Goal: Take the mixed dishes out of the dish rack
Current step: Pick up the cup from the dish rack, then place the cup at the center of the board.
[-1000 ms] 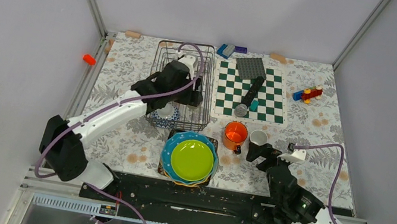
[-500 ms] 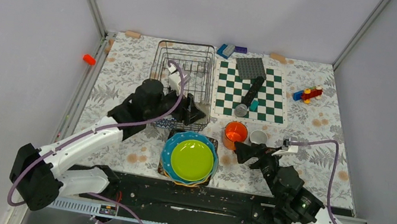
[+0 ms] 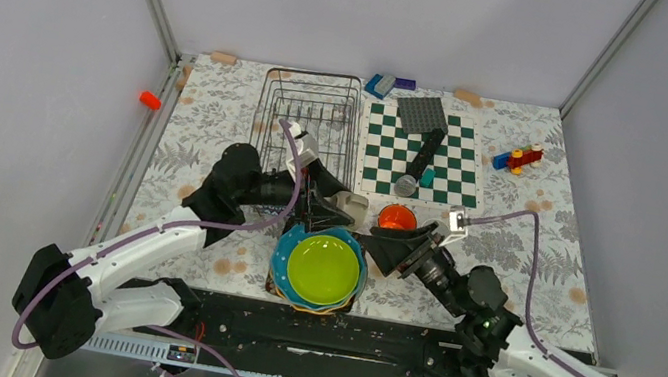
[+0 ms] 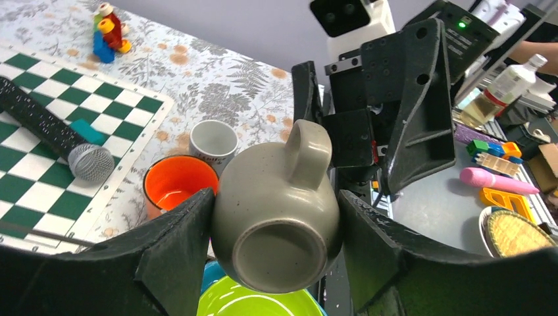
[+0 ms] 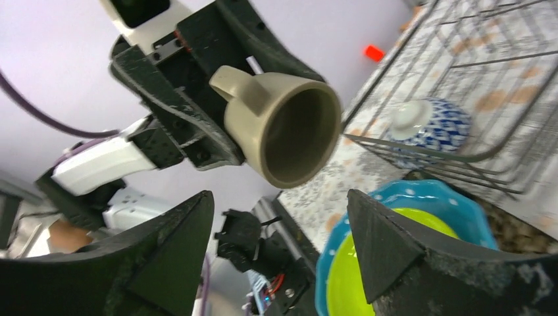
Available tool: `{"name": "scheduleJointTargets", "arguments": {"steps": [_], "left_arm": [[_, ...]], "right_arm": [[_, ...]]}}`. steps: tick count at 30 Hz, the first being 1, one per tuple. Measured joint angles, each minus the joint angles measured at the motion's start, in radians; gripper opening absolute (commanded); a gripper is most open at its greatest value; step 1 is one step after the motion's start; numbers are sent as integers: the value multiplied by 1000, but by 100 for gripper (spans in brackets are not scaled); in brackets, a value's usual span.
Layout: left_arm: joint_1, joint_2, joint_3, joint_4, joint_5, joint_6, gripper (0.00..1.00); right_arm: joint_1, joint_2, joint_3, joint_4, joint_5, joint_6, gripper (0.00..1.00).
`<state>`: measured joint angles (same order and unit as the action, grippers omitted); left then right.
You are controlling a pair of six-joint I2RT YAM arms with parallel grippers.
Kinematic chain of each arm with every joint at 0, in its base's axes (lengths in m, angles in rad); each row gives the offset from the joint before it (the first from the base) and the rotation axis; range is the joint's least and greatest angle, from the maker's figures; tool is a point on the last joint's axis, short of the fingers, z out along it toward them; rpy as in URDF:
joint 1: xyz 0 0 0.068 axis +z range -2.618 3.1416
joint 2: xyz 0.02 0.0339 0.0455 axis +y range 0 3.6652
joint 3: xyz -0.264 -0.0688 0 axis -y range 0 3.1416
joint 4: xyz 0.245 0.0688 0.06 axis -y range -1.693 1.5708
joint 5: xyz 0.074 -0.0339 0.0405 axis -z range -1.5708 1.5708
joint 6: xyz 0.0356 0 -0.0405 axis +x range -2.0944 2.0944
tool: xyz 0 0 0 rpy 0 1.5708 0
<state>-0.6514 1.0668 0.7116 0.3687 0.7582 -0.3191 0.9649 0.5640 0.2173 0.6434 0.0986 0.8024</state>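
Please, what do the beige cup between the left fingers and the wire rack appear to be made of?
The cup looks like glazed stoneware: it has a thick wall and handle, a soft sheen and fine dark speckles. The dish rack looks like thin metal wire with a dark coating, perhaps paint or plastic; the pictures leave that open.

I'm seeing the cup (image 3: 354,204) sitting between my left fingers (image 4: 177,263), just behind the plate stack (image 3: 318,267), beside the dish rack (image 3: 313,104)'s near corner, the mug (image 3: 396,218) standing rightward.

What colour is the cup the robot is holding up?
Plain greyish beige, with no pattern. The cup shows best in the left wrist view.
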Motion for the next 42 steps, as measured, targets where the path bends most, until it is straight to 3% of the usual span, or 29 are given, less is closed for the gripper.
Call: {"name": "scheduleJointTargets", "arguments": {"steps": [7,14,20,23,24,26,31,36,42], "left_arm": [[-10,0,-2,56,66,-2,0],[-23,0,-8,82,99,-3,0],[-37,2,-8,97,106,-2,11],[-43,2,-8,97,109,2,32],[-44,2,-8,97,111,7,46],[-46,2,-8,94,123,13,95],[-48,1,-8,61,99,55,99],[-50,-44,-8,-59,-33,107,99],[-50,-191,-43,-176,-270,143,99]], "right_arm": [[0,157,26,255,-119,35,63],[0,174,26,365,-128,56,49],[0,224,31,398,-142,77,32],[0,250,31,422,-143,93,14],[0,256,31,428,-143,96,9],[0,264,31,440,-149,107,0],[0,258,32,431,-142,111,0],[0,127,29,273,-71,81,0],[0,-164,52,-252,129,39,0]]}}
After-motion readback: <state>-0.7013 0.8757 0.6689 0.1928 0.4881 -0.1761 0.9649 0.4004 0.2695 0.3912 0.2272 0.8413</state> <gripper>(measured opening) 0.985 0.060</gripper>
